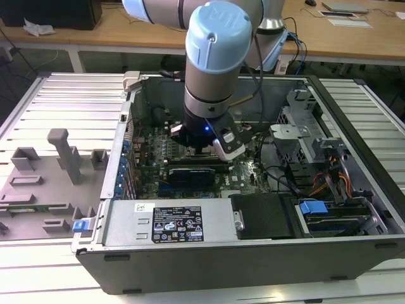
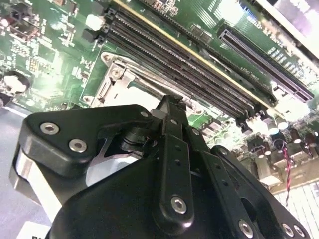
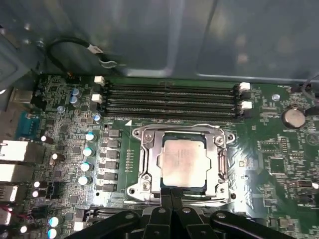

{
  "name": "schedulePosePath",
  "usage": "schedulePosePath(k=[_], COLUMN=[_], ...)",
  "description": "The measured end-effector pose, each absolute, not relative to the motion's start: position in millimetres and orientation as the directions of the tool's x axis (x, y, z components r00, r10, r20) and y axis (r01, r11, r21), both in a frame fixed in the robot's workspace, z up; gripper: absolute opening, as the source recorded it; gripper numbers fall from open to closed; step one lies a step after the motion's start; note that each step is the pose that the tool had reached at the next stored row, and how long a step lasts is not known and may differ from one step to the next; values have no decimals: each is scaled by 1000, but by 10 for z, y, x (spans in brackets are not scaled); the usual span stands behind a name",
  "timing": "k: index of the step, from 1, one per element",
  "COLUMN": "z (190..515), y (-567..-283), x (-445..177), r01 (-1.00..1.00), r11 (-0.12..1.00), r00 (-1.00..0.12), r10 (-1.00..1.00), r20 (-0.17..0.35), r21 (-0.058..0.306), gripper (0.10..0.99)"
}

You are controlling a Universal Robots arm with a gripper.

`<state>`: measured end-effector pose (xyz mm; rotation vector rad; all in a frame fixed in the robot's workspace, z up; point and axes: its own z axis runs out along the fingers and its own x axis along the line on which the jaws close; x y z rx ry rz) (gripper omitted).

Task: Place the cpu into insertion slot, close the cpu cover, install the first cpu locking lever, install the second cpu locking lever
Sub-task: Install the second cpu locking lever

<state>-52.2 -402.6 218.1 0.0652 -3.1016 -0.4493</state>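
Cpu (image 3: 183,163) sits flat in the insertion slot (image 3: 145,164) with the cpu cover (image 3: 219,167) down around it, on the green board (image 3: 269,149) inside the computer case (image 1: 209,259) on a ribbed table (image 1: 57,101). Just beside the slot's edge, the gripper (image 3: 172,195) has its fingers pressed together, holding nothing.

Arm (image 1: 212,69): reaches down into the open computer case (image 1: 253,253)
Gripper (image 1: 201,149): low over the green motherboard (image 1: 158,155)
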Motion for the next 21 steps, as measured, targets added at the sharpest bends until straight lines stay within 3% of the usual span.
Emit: schedulePosePath(k=[3, 8, 12, 17, 21], z=[2189, 2189, 2189, 2200, 2256], y=[-4023, -3965, -3741, -3612, -3595], x=[-495, -432, -427, -425, -425], r01=[-33, -27, -27, -27, -27], r11=[971, 977, 979, 988, 988], r00=[-999, -1000, -1000, -1000, -1000], r10=[-35, -29, -29, -28, -29], r20=[3, 4, 4, 6, 6], r21=[239, 214, 201, 154, 152], gripper=[106, 106, 106, 106, 106])
